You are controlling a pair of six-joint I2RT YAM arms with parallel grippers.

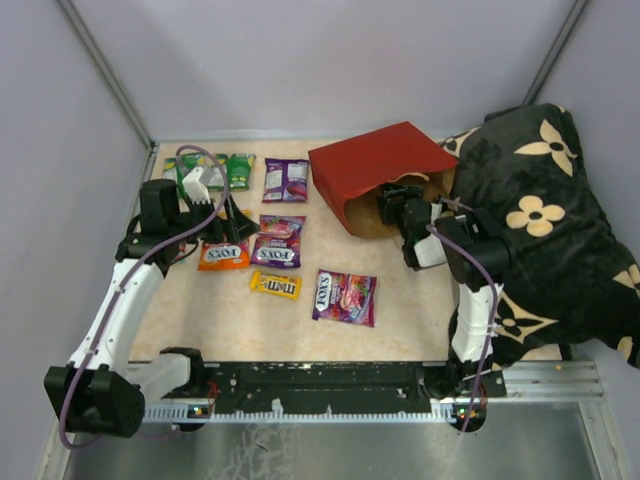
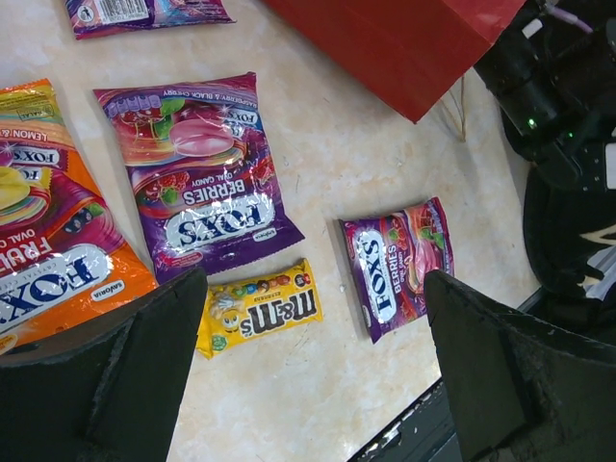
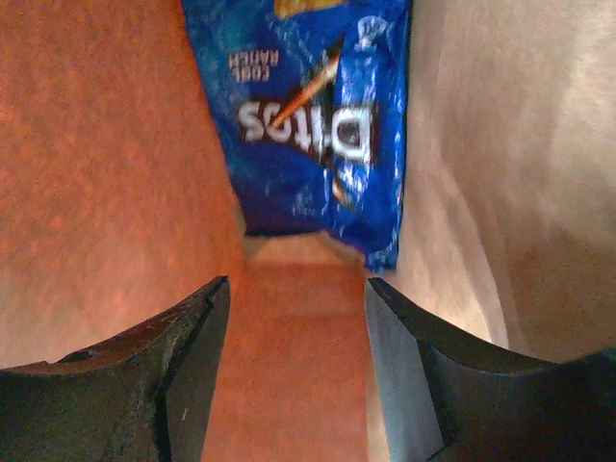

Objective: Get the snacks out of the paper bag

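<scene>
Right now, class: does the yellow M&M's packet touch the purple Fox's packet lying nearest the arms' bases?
Apart. The left wrist view shows a bare strip of table between the M&M's packet and that Fox's packet.

I see my left arm (image 1: 125, 300) and right arm (image 1: 474, 322) built alike: smooth white links between chunky black joints. A thin purple cable (image 1: 150, 258) runs loosely along each one. Both bolt onto a black rail (image 1: 320, 378) with a pale notched strip on its near edge. The fingers (image 2: 125, 385) are matte black wedges with a rough, grainy face.
</scene>
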